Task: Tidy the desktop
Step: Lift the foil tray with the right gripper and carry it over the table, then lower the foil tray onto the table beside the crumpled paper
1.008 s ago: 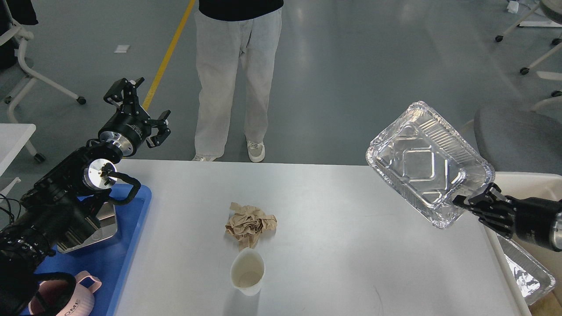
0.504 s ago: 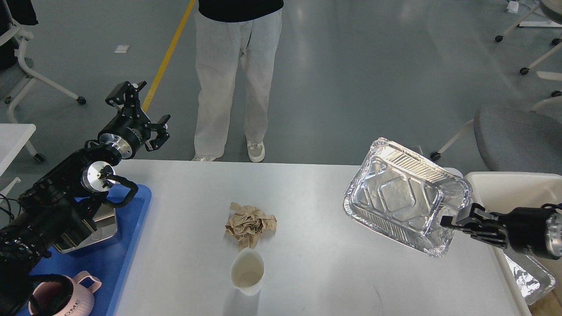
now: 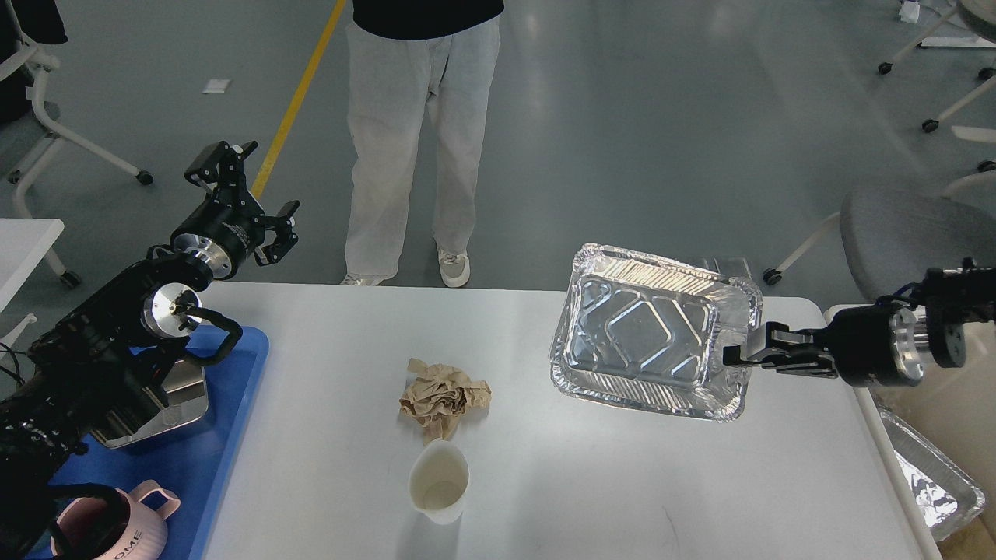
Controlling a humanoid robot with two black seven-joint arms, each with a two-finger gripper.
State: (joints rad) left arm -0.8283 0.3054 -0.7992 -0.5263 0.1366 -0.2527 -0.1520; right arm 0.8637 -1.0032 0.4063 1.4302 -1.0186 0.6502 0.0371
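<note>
1. R fingers [image 3: 738, 358] clamped on rim of foil tray [image 3: 650, 342], held tilted above counter [image 3: 591, 482], right half.
2. L fingers [image 3: 247, 198] spread, holding nothing, above counter's far-left corner.
3. Crumpled brown paper [image 3: 444, 397] mid-counter, paper cup [image 3: 439, 482] just in front.

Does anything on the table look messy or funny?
Yes. A crumpled brown paper ball lies loose mid-desktop, beside a paper cup. The right gripper holds a foil tray tilted in mid-air.

Two foil trays [image 3: 654, 342], one paper cup [image 3: 440, 482], one crumpled paper [image 3: 443, 398], one mug [image 3: 117, 529].
</note>
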